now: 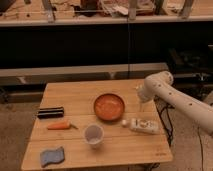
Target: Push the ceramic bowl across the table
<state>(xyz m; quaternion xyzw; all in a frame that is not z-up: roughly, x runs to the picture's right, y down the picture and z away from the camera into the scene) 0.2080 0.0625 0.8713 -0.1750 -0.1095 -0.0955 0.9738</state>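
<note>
The ceramic bowl (pixel 109 106), round, shallow and orange-brown, sits a little right of the middle of the light wooden slatted table (pixel 70 92). My white arm reaches in from the right over the table's right edge. Its gripper (pixel 142 103) points down just right of the bowl, a short gap away and not touching it. The gripper is open and holds nothing.
A white cup (pixel 93 134) stands in front of the bowl. A white bottle (pixel 141 125) lies right of the cup, below the gripper. On the left lie a black bar (pixel 50 112), a carrot (pixel 59 126) and a blue sponge (pixel 52 156). A long workbench (pixel 100 21) spans the back.
</note>
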